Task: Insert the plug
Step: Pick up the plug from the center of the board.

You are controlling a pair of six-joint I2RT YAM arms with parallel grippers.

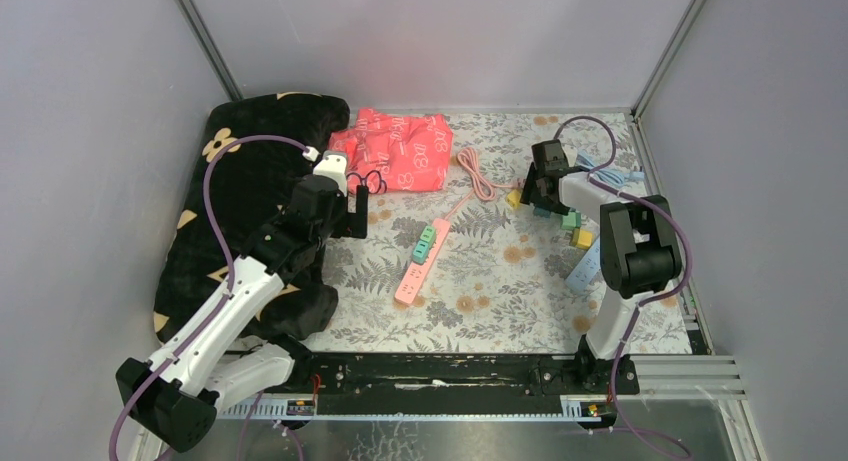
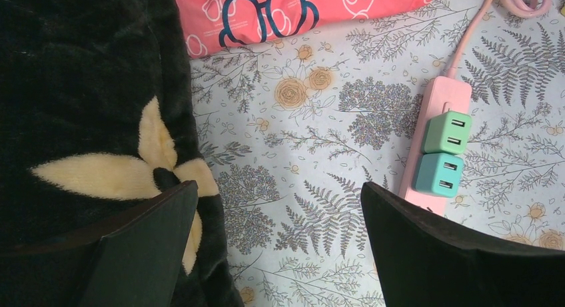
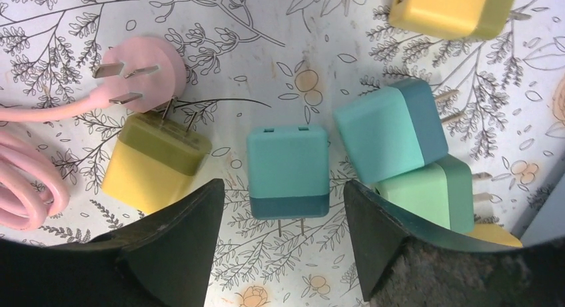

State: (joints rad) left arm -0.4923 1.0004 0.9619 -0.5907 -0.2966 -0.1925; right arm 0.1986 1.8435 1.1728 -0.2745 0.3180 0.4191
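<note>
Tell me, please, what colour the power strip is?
The power strip is pink, clearest in the left wrist view.

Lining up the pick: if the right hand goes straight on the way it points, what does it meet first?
The right hand would first meet the teal plug, which lies flat between its open jaws. The blue-sided plug beside it sits close to one jaw and might be brushed, though depth is unclear.

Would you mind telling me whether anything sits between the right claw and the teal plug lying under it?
Nothing visible does: the teal plug lies uncovered beneath the open right claw; a neighbouring adapter only crowds its right side.
</note>
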